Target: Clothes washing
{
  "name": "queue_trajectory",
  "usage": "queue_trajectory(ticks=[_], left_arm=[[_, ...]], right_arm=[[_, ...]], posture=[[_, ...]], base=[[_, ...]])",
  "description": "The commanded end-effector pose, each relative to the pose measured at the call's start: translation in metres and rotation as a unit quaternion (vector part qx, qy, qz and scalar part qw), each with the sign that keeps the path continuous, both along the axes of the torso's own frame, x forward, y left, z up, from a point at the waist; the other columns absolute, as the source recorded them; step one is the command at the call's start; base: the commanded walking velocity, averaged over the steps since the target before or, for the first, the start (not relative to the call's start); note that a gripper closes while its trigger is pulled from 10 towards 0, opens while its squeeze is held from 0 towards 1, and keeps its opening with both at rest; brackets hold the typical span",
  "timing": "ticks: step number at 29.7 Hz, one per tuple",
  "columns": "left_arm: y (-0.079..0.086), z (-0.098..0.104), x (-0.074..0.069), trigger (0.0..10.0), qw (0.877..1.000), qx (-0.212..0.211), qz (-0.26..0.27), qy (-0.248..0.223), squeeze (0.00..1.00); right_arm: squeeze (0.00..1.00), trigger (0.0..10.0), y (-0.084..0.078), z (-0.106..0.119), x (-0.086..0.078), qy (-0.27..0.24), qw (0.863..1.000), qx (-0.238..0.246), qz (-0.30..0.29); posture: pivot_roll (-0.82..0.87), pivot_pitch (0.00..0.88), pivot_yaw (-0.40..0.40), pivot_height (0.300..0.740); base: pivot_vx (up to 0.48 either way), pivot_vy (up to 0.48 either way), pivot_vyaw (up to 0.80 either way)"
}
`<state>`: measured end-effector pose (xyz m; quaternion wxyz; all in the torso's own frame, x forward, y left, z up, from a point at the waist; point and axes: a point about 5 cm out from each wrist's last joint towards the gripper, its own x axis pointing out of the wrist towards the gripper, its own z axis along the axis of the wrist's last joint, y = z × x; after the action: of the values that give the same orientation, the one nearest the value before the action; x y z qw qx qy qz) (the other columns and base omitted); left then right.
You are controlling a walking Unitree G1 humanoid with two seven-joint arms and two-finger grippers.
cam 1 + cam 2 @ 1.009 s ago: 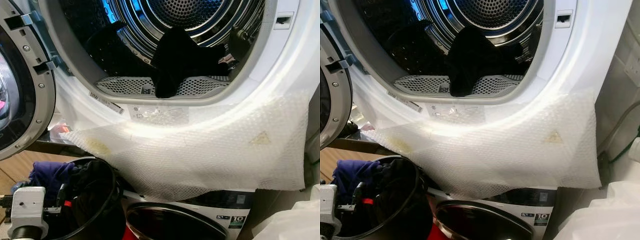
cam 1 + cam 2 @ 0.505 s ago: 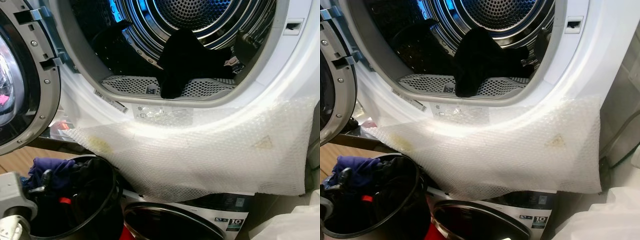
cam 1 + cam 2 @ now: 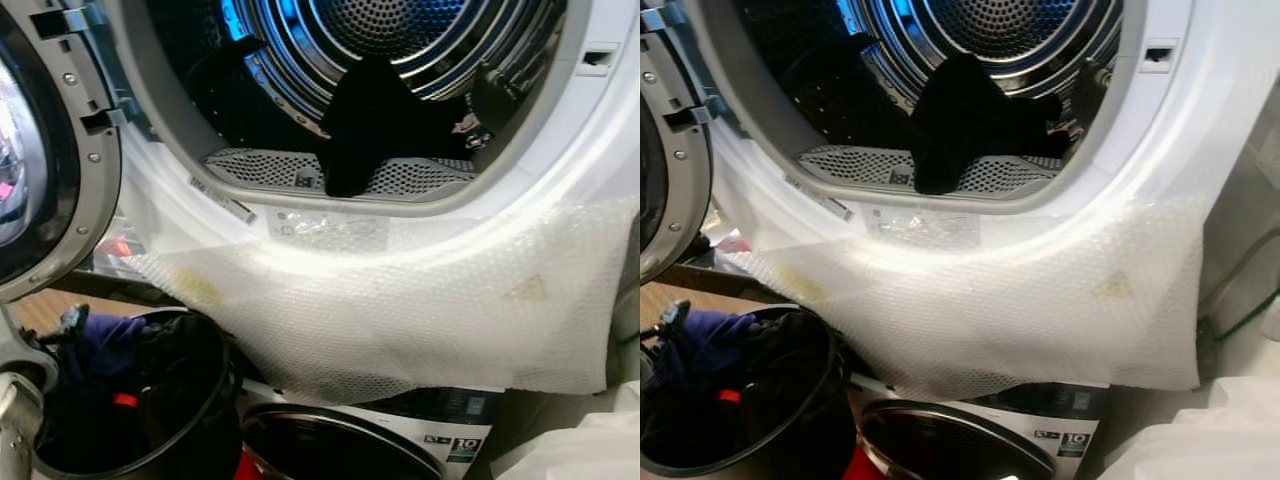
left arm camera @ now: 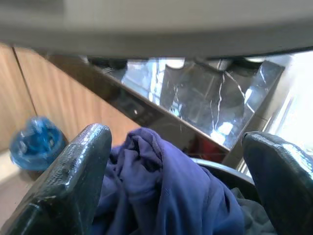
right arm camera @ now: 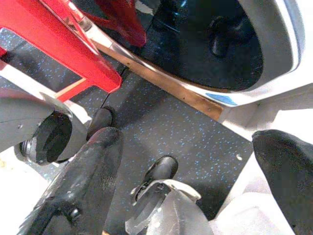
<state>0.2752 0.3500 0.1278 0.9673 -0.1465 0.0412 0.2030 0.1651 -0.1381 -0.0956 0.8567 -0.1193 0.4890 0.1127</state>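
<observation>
Left end effector (image 4: pixel 176 196) reaching low at the black bucket (image 3: pixel 205 400), fingers (image 4: pixel 63 181) spread wide either side of the purple garment (image 4: pixel 171 191) heaped on the bucket's rim, gripping nothing. Right end effector (image 5: pixel 190 181) hanging beside the bucket, pointed floorward, released. Black clothing (image 3: pixel 375 120) draped in the dryer drum above the bucket.

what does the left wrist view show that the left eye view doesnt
Left wrist view alone: the left gripper with its fingers spread either side of the purple garment, a blue object blurred in front of the wood cabinet front, and a dark marbled panel.

Left eye view alone: the open dryer drum with a black garment hanging over its lip, and bubble wrap draped below.

Both: the purple garment and the black basket.
</observation>
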Motion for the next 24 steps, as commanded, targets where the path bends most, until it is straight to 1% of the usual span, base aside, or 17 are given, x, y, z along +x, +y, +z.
queue_trajectory(ticks=[1, 3, 5, 7, 10, 11, 19, 22, 23, 24], left_arm=[[0.009, 0.000, 0.001, 10.0, 1.000, -0.016, 0.009, 0.003, 1.00], [0.009, 0.000, 0.003, 10.0, 1.000, -0.018, 0.007, 0.004, 1.00], [0.009, 0.001, 0.007, 10.0, 1.000, -0.027, 0.005, -0.002, 1.00], [0.009, -0.001, 0.009, 10.0, 1.000, -0.027, 0.014, 0.005, 1.00], [0.011, -0.005, 0.007, 10.0, 0.998, -0.029, 0.053, 0.012, 1.00], [0.012, -0.005, 0.006, 10.0, 0.998, -0.025, 0.058, 0.013, 1.00], [0.015, -0.010, 0.001, 10.0, 0.995, -0.039, 0.092, 0.011, 1.00], [0.019, -0.015, -0.004, 10.0, 0.990, -0.055, 0.131, 0.020, 1.00], [0.022, -0.018, -0.007, 10.0, 0.985, -0.065, 0.156, 0.020, 1.00], [0.023, -0.020, -0.008, 10.0, 0.985, -0.069, 0.158, 0.024, 1.00]], right_arm=[[0.00, 10.0, 0.001, 0.001, 0.001, -0.005, 1.000, -0.001, 0.009], [0.00, 10.0, 0.000, 0.001, 0.001, -0.005, 1.000, -0.002, 0.009], [0.00, 10.0, -0.003, 0.000, 0.001, -0.004, 1.000, -0.005, 0.009], [0.00, 10.0, -0.006, 0.000, 0.000, -0.003, 1.000, -0.008, 0.009], [0.00, 10.0, -0.011, 0.000, -0.001, -0.003, 1.000, -0.012, 0.008], [0.00, 10.0, -0.012, 0.000, -0.001, -0.003, 1.000, -0.013, 0.007], [0.00, 10.0, -0.016, 0.000, -0.003, -0.003, 1.000, -0.016, 0.004], [0.00, 10.0, -0.018, -0.001, -0.004, -0.003, 1.000, -0.019, 0.011], [0.00, 10.0, -0.021, -0.001, -0.005, -0.001, 1.000, -0.022, 0.012], [0.00, 10.0, -0.023, -0.001, -0.006, 0.000, 1.000, -0.024, 0.012]], posture=[[0.25, 0.000, 0.044, 0.740], [0.25, 0.000, 0.044, 0.740], [0.24, 0.000, 0.038, 0.740], [0.24, 0.000, 0.035, 0.740], [0.23, 0.000, 0.028, 0.740], [0.23, 0.000, 0.028, 0.740], [0.21, 0.000, 0.015, 0.740], [0.21, 0.000, 0.000, 0.740], [0.20, 0.000, -0.004, 0.740], [0.20, 0.000, -0.008, 0.740]], base=[[0.000, 0.000, 0.00], [0.000, 0.000, 0.00], [0.000, 0.000, 0.00], [0.000, 0.000, 0.00], [0.000, 0.000, 0.00], [0.000, 0.000, 0.00], [0.000, 0.000, 0.00], [0.000, 0.000, 0.00], [0.000, 0.000, 0.00], [0.000, 0.000, 0.00]])
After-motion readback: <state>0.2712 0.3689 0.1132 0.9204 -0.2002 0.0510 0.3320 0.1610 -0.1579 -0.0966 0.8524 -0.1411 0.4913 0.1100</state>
